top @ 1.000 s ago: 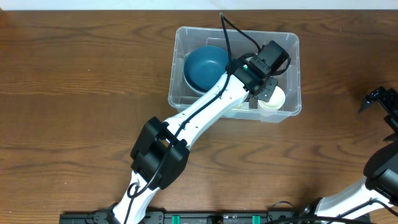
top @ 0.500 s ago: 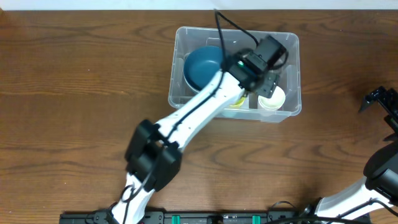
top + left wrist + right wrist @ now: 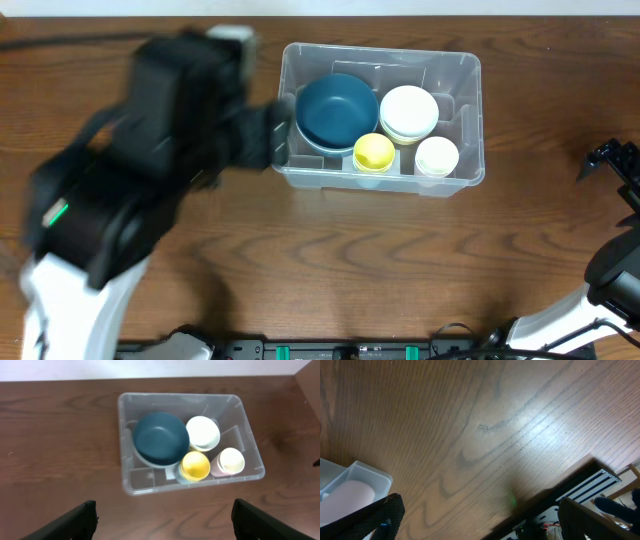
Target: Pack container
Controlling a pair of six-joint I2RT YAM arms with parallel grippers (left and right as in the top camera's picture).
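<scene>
The clear container (image 3: 460, 70) stands at the back middle of the table. Inside it are a dark blue bowl (image 3: 335, 108), a white bowl (image 3: 408, 112), a yellow cup (image 3: 374, 153) and a pale cup (image 3: 436, 156). My left arm (image 3: 140, 170) is a blurred mass, high above the table to the container's left. The left gripper (image 3: 165, 525) is open and empty, looking down on the container (image 3: 127, 467) from well above. My right gripper (image 3: 480, 520) is open and empty over bare wood near the table's right edge, with the container's corner (image 3: 367, 474) at its lower left.
A black rail with electronics (image 3: 350, 350) runs along the table's front edge and also shows in the right wrist view (image 3: 600, 485). A pale wall (image 3: 450, 6) borders the far edge. The right arm's base (image 3: 610, 280) stands at the front right.
My left gripper has opened and pulled out of the container, swinging up and to the left. The white bowl and yellow cup that it covered now show. The right arm has not moved.
</scene>
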